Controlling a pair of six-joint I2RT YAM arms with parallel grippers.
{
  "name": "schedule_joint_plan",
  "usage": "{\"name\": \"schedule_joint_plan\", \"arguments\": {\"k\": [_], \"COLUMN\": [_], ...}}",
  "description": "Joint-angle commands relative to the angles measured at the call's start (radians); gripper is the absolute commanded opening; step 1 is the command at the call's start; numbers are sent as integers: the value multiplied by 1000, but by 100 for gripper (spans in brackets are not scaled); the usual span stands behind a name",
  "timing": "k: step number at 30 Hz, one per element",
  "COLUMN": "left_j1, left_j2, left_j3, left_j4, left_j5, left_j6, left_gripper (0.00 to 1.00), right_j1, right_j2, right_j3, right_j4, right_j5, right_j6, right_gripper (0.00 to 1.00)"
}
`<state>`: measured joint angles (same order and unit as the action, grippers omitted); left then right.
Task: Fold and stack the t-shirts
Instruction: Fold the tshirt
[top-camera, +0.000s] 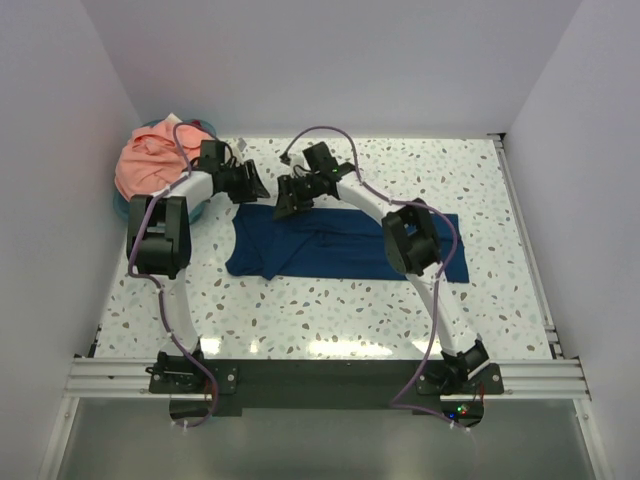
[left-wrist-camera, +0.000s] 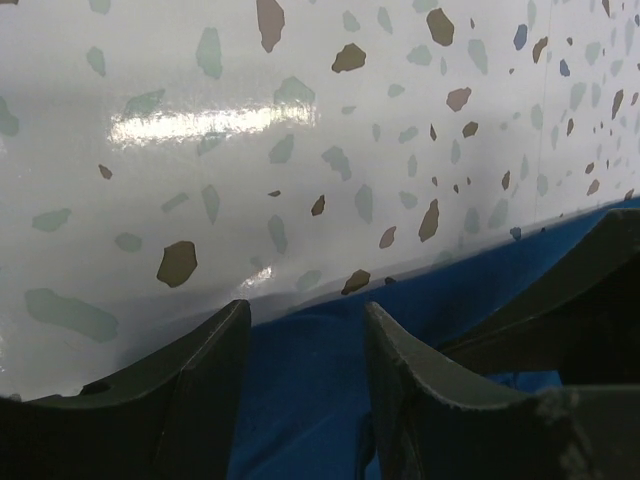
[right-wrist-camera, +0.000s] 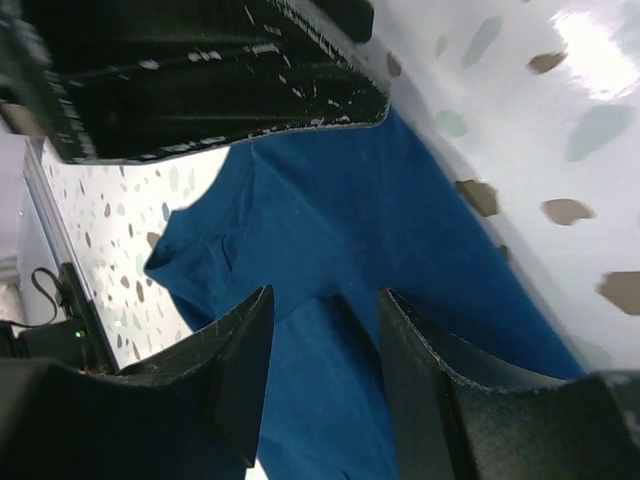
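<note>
The navy blue t-shirt lies folded lengthwise into a long strip across the middle of the table, its white print not showing. It also shows in the left wrist view and the right wrist view. My left gripper is open at the shirt's far left edge, its fingertips low over the cloth border. My right gripper is open just beside it, its fingers above a crease in the navy cloth. The salmon-pink t-shirt lies crumpled in the basket at the far left.
The round teal basket stands in the far left corner against the wall. White walls close in the speckled table on three sides. A metal rail with both arm bases runs along the near edge.
</note>
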<state>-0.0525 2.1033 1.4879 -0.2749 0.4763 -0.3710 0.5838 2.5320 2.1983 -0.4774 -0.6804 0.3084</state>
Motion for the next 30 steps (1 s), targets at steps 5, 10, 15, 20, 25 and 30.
{"name": "schedule_joint_plan", "arguments": {"k": [5, 10, 15, 20, 25, 30], "left_j1": [11, 10, 10, 10, 10, 10], "left_j2": [-65, -88, -85, -81, -75, -69], "left_j3": [0, -26, -40, -46, -49, -55], "left_j4": [-46, -30, -27, -20, -24, -26], "left_j5": [44, 50, 59, 74, 79, 82], "left_j6": [67, 69, 64, 63, 64, 63], "left_gripper": [54, 54, 54, 54, 54, 54], "right_j1": [47, 68, 79, 77, 79, 80], "right_j2": [13, -9, -33, -38, -53, -55], "right_j3": [46, 18, -20, -16, -31, -48], "right_j4": [-26, -61, -75, -69, -98, -127], "right_j5": [13, 39, 97, 160, 239, 254], "right_j6": [-45, -84, -114, -130, -175, -202], "right_gripper": [48, 46, 45, 47, 40, 27]}}
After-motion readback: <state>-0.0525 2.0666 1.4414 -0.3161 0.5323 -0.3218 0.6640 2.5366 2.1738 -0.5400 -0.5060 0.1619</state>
